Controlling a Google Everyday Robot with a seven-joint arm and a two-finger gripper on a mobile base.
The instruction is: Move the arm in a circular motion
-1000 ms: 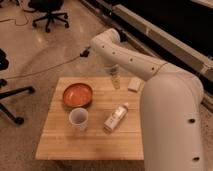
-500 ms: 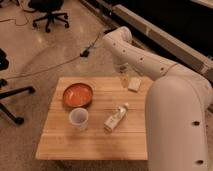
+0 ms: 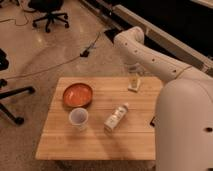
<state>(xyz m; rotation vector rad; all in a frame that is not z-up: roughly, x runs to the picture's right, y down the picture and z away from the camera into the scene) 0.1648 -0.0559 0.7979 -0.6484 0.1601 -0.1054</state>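
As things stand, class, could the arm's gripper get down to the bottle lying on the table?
Probably yes. The gripper hangs over the table's far edge, and the bottle lies nearer on open wood. The bowl and cup sit off to the side, not between them.

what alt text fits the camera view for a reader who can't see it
A white arm bends over a wooden table, its tool hanging above the far right edge. On the table sit an orange bowl, a white cup and a bottle lying on its side.
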